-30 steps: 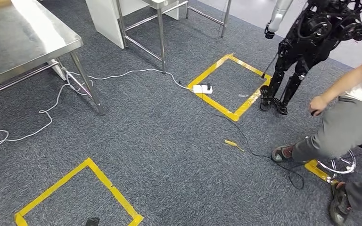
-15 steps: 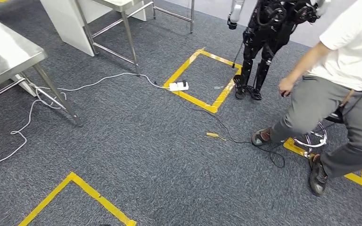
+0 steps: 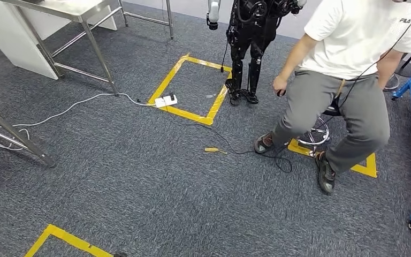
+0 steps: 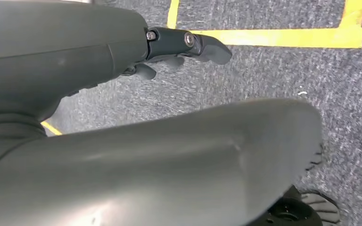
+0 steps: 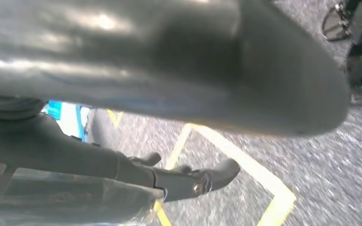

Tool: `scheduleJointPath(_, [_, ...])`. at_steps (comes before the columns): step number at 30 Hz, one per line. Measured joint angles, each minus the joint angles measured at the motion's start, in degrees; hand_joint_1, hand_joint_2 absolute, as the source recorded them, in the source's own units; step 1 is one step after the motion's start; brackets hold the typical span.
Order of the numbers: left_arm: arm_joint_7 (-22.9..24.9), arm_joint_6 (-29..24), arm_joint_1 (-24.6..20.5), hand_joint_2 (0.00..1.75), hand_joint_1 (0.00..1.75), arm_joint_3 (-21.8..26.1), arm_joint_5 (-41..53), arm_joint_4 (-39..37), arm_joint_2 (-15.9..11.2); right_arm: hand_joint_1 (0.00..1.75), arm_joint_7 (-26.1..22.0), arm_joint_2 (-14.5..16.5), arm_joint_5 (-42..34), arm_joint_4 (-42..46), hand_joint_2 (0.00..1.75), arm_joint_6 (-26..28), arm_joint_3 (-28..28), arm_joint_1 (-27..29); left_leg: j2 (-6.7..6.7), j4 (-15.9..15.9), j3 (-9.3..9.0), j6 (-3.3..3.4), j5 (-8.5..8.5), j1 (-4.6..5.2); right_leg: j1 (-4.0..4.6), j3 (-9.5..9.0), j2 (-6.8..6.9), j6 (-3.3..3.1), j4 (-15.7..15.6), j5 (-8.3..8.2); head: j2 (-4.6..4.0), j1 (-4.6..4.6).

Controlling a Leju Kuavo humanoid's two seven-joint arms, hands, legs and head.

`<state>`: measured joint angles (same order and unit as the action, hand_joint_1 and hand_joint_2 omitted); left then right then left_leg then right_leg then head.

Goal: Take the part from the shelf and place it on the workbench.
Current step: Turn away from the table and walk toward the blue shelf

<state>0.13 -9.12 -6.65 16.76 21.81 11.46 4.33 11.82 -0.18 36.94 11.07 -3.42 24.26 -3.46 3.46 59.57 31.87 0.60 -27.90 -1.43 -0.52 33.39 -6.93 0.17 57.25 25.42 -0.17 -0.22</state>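
Head view: the grey carpet floor (image 3: 139,176) carries a yellow tape square (image 3: 188,88); a steel bench (image 3: 69,8) is cut off at the picture edge, and a person (image 3: 348,80) sits nearby. Left wrist view: the left hand (image 4: 136,47) hangs over the carpet, fingers straight and apart from the thumb, holding nothing. Right wrist view: the right hand (image 5: 169,181) has its fingers extended, and a clear glossy item (image 5: 75,200) lies against it at the base of the fingers. The item is blurred and cut off, so neither a grip nor its identity as the part can be confirmed.

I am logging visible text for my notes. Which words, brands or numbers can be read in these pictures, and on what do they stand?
"FILA": on the chest of the seated person's white T-shirt, small but legible in the head view.
No other text is readable in these pictures.
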Motion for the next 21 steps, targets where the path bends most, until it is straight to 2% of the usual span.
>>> scheduleJointPath(1, [-0.07, 0.04, -0.11, 0.0, 0.0, -0.09, 0.07, 0.02, -0.01, 0.0, -0.01, -0.02, -0.05, -0.01, 0.0, -0.01, 0.13, 0.11, -0.63, -0.39, -0.15, 0.43, 0.29, -0.01, -0.02, 0.28, -0.09, 0.36, 0.08, -0.07, 0.0, 0.03])
scheduleJointPath(2, [-0.12, 0.07, -0.2, 0.0, 0.0, -0.17, 0.15, 0.03, -0.01, 0.0, -0.02, 0.0, -0.1, -0.01, 0.0, -0.01, 0.25, 0.21, -1.18, -0.92, -0.38, 0.92, 0.6, -0.04, 0.03, 0.75, 0.66, 0.55, 0.68, 0.17, 0.0, 0.07])
scheduleJointPath(3, [-0.19, 0.08, -0.28, 0.0, 0.0, -0.24, 0.22, 0.05, -0.01, 0.0, -0.02, 0.02, -0.14, -0.01, 0.0, -0.01, 0.36, 0.25, -1.87, -1.45, -0.62, 1.39, 0.92, -0.12, 0.09, 1.74, 1.97, 0.56, 2.33, 0.93, 0.0, 0.16])
scheduleJointPath(5, [-0.31, 0.1, -0.37, 0.0, 0.0, -0.38, 0.31, 0.05, -0.01, 0.0, -0.02, 0.04, -0.18, -0.01, 0.0, -0.01, 0.53, 0.12, -3.3, -1.99, -0.87, 1.91, 1.16, -0.05, 0.01, 5.23, 5.0, 0.32, 8.89, 3.79, 0.0, 0.38])
scheduleJointPath(7, [-0.43, 0.21, -0.36, 0.0, 0.0, -0.54, 0.31, 0.04, 0.03, 0.0, -0.05, 0.0, -0.18, -0.01, 0.0, -0.01, 0.7, 0.04, -4.88, -1.98, -0.84, 1.94, 1.1, 0.07, -0.44, 8.75, 6.05, 0.63, 15.59, 6.08, 0.0, 0.46])
scheduleJointPath(8, [-0.48, 0.29, -0.36, 0.0, 0.0, -0.6, 0.3, 0.04, 0.08, 0.0, -0.07, -0.01, -0.18, -0.01, 0.0, -0.01, 0.79, 0.1, -5.63, -1.98, -0.84, 1.85, 1.05, 0.06, -0.75, 9.15, 6.27, 1.12, 16.45, 6.11, 0.0, 0.46])
scheduleJointPath(9, [-0.52, 0.36, -0.36, 0.0, 0.0, -0.63, 0.29, 0.05, 0.15, 0.0, -0.08, -0.03, -0.18, -0.01, 0.0, -0.01, 0.86, 0.16, -6.34, -1.97, -0.88, 1.68, 0.99, -0.01, -1.12, 8.17, 6.61, 1.79, 14.77, 5.28, 0.0, 0.46])
scheduleJointPath(10, [-0.55, 0.4, -0.37, 0.0, 0.0, -0.66, 0.29, 0.05, 0.23, 0.0, -0.09, -0.05, -0.15, -0.01, 0.0, -0.01, 0.91, 0.21, -7.02, -1.94, -1.01, 1.39, 0.88, -0.1, -1.55, 5.93, 7.38, 2.52, 10.92, 3.93, 0.0, 0.48])
scheduleJointPath(11, [-0.56, 0.43, -0.39, 0.0, 0.0, -0.66, 0.29, 0.07, 0.28, 0.0, -0.11, -0.02, -0.12, -0.01, 0.0, -0.01, 0.92, 0.18, -7.65, -1.9, -1.24, 0.98, 0.74, -0.1, -1.93, 3.35, 9.0, 3.07, 6.55, 2.6, 0.0, 0.51])
scheduleJointPath(12, [-0.58, 0.38, -0.39, 0.0, 0.0, -0.66, 0.29, 0.08, 0.3, 0.0, -0.17, 0.04, -0.08, 0.0, 0.0, -0.01, 0.92, 0.05, -8.26, -1.86, -1.48, 0.44, 0.46, -0.04, -1.97, 1.24, 10.64, 3.35, 2.91, 1.5, 0.0, 0.52])
scheduleJointPath(13, [-0.6, 0.33, -0.4, 0.0, 0.0, -0.67, 0.29, 0.09, 0.29, 0.0, -0.25, 0.1, -0.03, 0.01, 0.0, -0.01, 0.92, -0.11, -8.85, -1.85, -1.76, -0.12, 0.17, 0.1, -1.85, -0.02, 11.8, 3.23, 0.78, 0.87, 0.0, 0.42])
scheduleJointPath(14, [-0.62, 0.27, -0.45, 0.0, 0.0, -0.67, 0.3, 0.1, 0.29, 0.0, -0.35, 0.17, -0.01, 0.02, 0.0, -0.01, 0.92, -0.25, -9.49, -1.87, -2.07, -0.61, -0.16, 0.21, -1.59, -0.35, 12.31, 2.85, 0.15, 0.63, 0.0, 0.35])
scheduleJointPath(15, [-0.63, 0.19, -0.52, 0.0, 0.0, -0.67, 0.3, 0.1, 0.33, 0.0, -0.45, 0.19, 0.01, 0.03, 0.0, -0.01, 0.93, -0.31, -10.14, -1.96, -2.32, -0.99, -0.44, 0.19, -1.22, -0.16, 11.76, 2.45, 0.14, 0.5, 0.0, 0.23])
scheduleJointPath(16, [-0.63, 0.14, -0.63, 0.0, 0.0, -0.68, 0.31, 0.12, 0.45, 0.0, -0.5, 0.1, 0.03, 0.03, 0.0, -0.01, 0.94, -0.28, -10.53, -1.93, -2.62, -1.35, -0.69, -0.08, -1.42, -0.14, 10.78, 1.85, 0.11, 0.41, 0.0, 0.12])
scheduleJointPath(17, [-0.64, 0.1, -0.71, 0.0, 0.0, -0.69, 0.31, 0.14, 0.55, 0.0, -0.54, 0.08, 0.06, 0.03, 0.0, -0.01, 0.95, -0.21, -10.17, -1.51, -2.72, -1.63, -1.26, -0.4, -1.56, -0.17, 9.99, 1.42, 0.05, 0.34, 0.0, 0.07])
scheduleJointPath(19, [-0.65, 0.06, -0.71, 0.0, 0.0, -0.7, 0.31, 0.15, 0.68, 0.0, -0.52, -0.03, 0.14, 0.03, 0.0, -0.01, 0.97, -0.08, -7.26, 2.47, -1.34, -1.88, -4.28, -0.87, -1.76, -0.38, 8.51, 0.15, -0.09, 0.15, 0.0, -0.15])
scheduleJointPath(20, [-0.66, 0.05, -0.61, 0.0, 0.0, -0.7, 0.31, 0.13, 0.69, 0.0, -0.51, -0.01, 0.16, 0.03, 0.0, -0.01, 0.97, -0.06, -5.47, 6.12, 0.28, -1.78, -6.51, -0.85, -1.42, -0.35, 7.9, -0.31, -0.08, 0.11, 0.0, -0.26])
scheduleJointPath(21, [-0.65, 0.05, -0.49, 0.0, 0.0, -0.7, 0.31, 0.1, 0.71, 0.0, -0.5, -0.05, 0.18, 0.03, 0.0, -0.01, 0.97, -0.05, -4.26, 10.25, 2.24, -1.62, -8.62, -0.81, -1.09, -0.33, 7.14, -0.76, -0.06, 0.08, 0.0, -0.32])
